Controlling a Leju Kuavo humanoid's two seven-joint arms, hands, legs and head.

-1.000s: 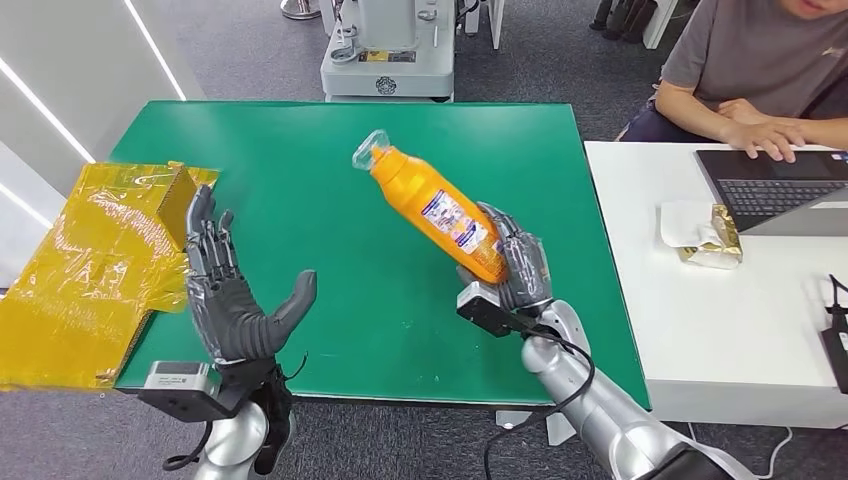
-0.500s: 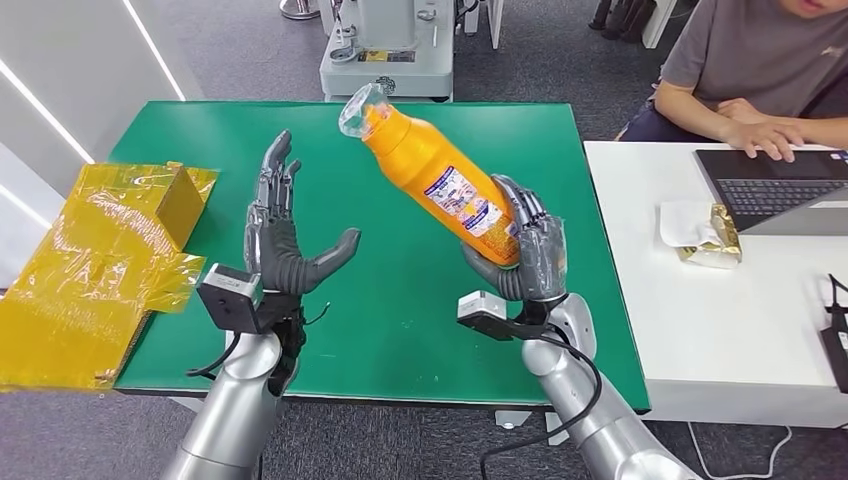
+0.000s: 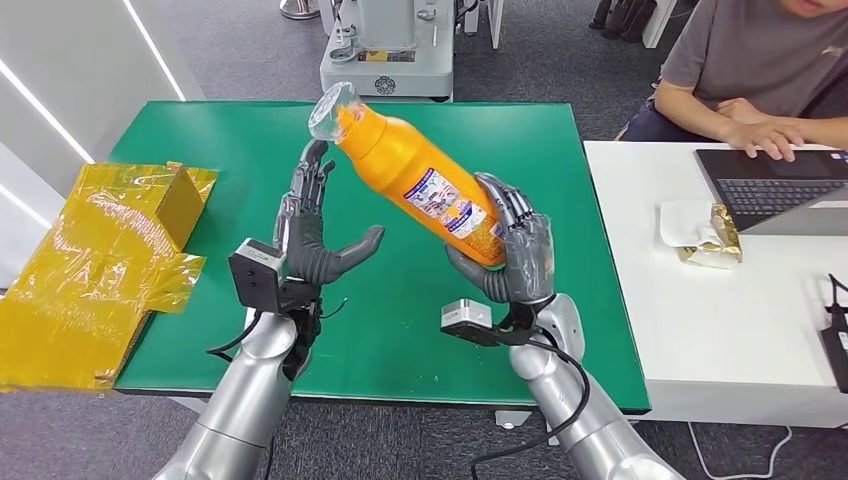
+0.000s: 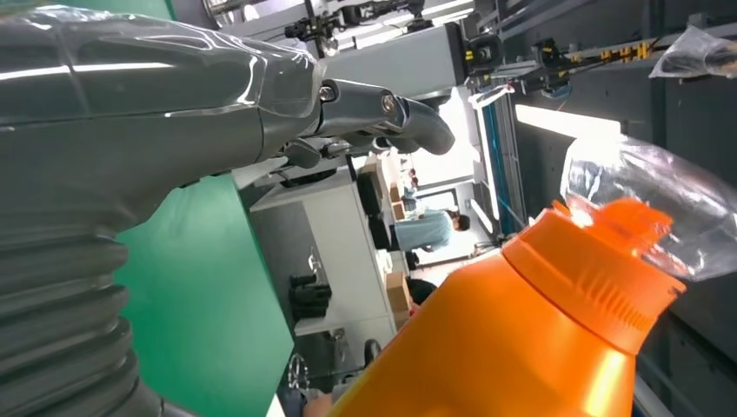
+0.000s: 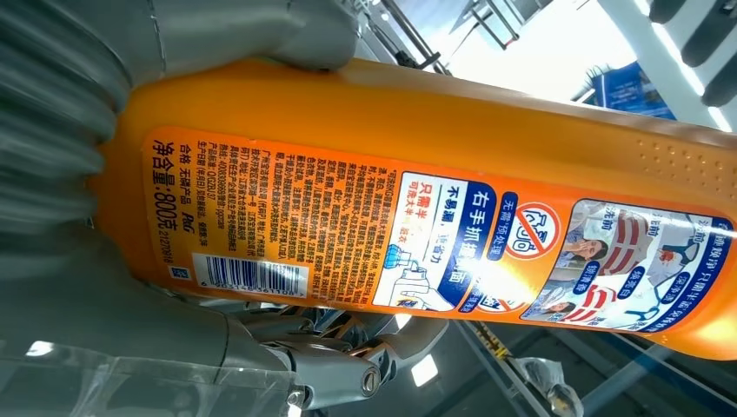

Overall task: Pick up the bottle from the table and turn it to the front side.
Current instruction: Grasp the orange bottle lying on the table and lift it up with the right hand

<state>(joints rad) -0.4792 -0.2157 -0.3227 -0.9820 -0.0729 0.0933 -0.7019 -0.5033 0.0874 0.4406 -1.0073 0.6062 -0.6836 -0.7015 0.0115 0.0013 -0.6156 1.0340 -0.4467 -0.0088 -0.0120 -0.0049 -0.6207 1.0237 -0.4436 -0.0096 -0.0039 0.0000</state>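
Right hand [image 3: 510, 258] grips the base of the orange bottle [image 3: 420, 190], holding it tilted in the air above the middle of the green table [image 3: 250, 150], clear-wrapped cap toward the far edge. Left hand [image 3: 310, 240] is raised beside the bottle's neck, fingers spread, holding nothing.

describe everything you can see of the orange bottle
The orange bottle looks like glossy plastic with a ribbed orange cap under a clear cover. Its printed label carries a barcode, small text and pictures. It is off the green table, tilted, cap up and away from the robot. The right hand grips its lower end; the left hand is beside it, apart.
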